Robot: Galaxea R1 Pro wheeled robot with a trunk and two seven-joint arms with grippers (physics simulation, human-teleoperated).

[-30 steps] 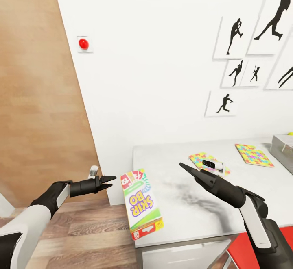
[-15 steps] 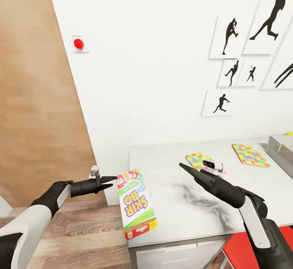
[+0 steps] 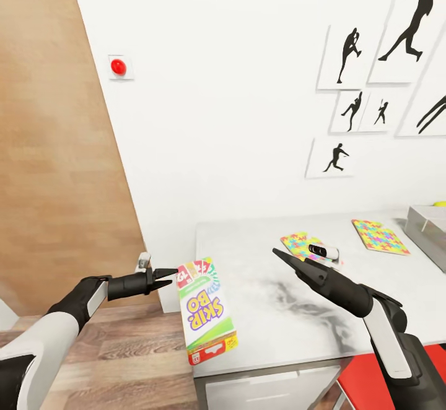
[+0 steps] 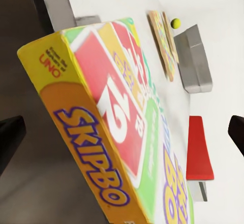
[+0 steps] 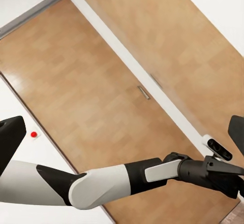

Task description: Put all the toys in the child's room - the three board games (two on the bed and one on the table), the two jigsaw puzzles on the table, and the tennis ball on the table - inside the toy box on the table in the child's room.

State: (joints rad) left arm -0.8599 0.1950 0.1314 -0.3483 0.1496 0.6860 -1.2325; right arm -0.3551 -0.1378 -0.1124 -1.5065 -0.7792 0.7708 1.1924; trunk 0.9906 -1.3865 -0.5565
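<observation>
From my remote seat I log the SKIP BO box (image 3: 206,311) as the reference item: it lies at the left front corner of the surface (image 3: 272,323), its left side jutting past the left edge. My left claw (image 3: 166,279) sits just left of the box's far end, fingers wide open, gripping nothing; I cannot tell whether its tip touches the box. In the left wrist view the box (image 4: 117,122) looms between the dark fingertips (image 4: 10,137), which stand well apart at the frame edges. My right claw (image 3: 280,255) hangs above the surface to the right of the box, and I cannot tell how its fingers stand from the head view; in the right wrist view its fingertips (image 5: 11,140) sit wide apart with nothing between them, looking across at the left arm (image 5: 101,183) and a wooden door (image 5: 117,82). Beyond and right of the box: one puzzle (image 3: 303,244) partly hidden by my right arm's white and black wrist camera, then a second puzzle (image 3: 379,236) farther right. Farthest right from the box, the grey bin (image 3: 428,227) stands at the frame edge, with the ball (image 3: 440,204) just behind it. A red seat (image 3: 365,391) sits below the surface's front edge.
</observation>
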